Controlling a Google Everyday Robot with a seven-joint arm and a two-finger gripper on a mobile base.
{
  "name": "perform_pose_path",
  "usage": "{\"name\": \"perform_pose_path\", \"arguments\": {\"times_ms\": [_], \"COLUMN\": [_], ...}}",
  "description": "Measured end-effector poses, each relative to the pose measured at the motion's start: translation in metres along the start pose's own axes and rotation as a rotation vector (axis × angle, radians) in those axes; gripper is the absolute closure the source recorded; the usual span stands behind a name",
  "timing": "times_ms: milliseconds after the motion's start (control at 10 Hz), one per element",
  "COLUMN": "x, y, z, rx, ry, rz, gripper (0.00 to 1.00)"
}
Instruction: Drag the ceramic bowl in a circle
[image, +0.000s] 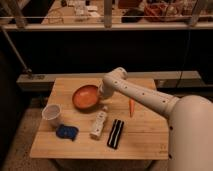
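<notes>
The gripper (101, 93) hung at the end of the white arm (145, 97), which reached in from the right across the wooden table (145, 140). It sat at the right edge of the ceramic bowl (85, 97); whether it touched the rim could not be told.

The ceramic bowl lay just left of the gripper, in the far middle part of the table, a round, shallow, glossy orange-brown dish with a darker rim. It was the widest of the small things there.

The table was a pale, plank-grained rectangle. The arm was smooth, white and tubular, with a rounded joint above the bowl.

There was one of each other item. A whitish translucent cup (52, 114) stood to the near left of the bowl, well apart from it. A blue, lumpy object (67, 132) lay near the front left. A white, elongated bottle-like object (99, 123) lay on its side nearer than the bowl. A black, flat oblong object (116, 133) lay just right of it. A small orange stick-shaped object (131, 107) lay to the right, under the arm.
</notes>
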Motion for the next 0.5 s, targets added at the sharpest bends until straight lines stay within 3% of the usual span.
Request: {"name": "perform_pose_path", "arguments": {"times_ms": [500], "x": [0.003], "y": [0.051], "z": [-0.015], "rx": [-0.026], "ry": [0.024], "rz": [0.093], "gripper": [0.93]}}
